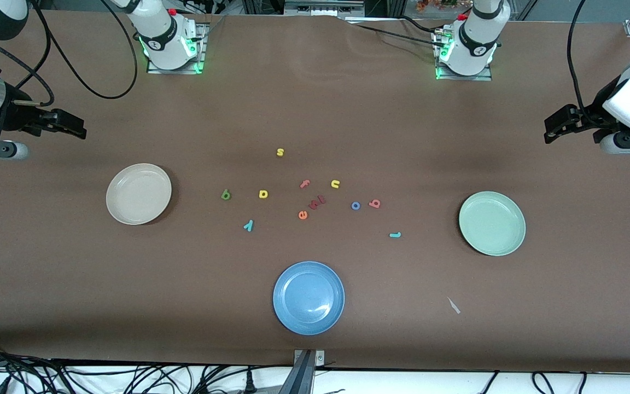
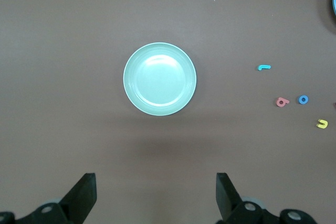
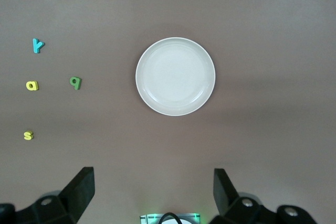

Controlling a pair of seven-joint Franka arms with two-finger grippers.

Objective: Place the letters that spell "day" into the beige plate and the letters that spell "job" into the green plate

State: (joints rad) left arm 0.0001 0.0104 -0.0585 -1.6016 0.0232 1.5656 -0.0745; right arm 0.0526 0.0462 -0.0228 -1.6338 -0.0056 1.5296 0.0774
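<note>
The beige plate (image 1: 139, 193) (image 3: 175, 76) lies toward the right arm's end of the table, the green plate (image 1: 492, 222) (image 2: 159, 78) toward the left arm's end. Between them lie a green "d" (image 1: 226, 195) (image 3: 75, 82), a yellow "a" (image 1: 263, 193) (image 3: 32, 85) and a teal "y" (image 1: 248, 225) (image 3: 38, 45). Closer to the green plate are a blue "o" (image 1: 355, 206) (image 2: 303, 99), a salmon "b" (image 1: 374, 203) (image 2: 282, 102) and a teal "j" (image 1: 395, 235) (image 2: 264, 67). My left gripper (image 1: 549, 131) (image 2: 156, 187) hangs open over bare table near the green plate. My right gripper (image 1: 80, 128) (image 3: 154, 184) hangs open near the beige plate.
A blue plate (image 1: 308, 297) sits nearest the front camera. Other letters lie in the middle: yellow "s" (image 1: 280, 152), pink "f" (image 1: 304, 184), yellow "u" (image 1: 335, 184), a red letter (image 1: 319, 201), orange "e" (image 1: 303, 214). A white scrap (image 1: 453, 305) lies near the green plate.
</note>
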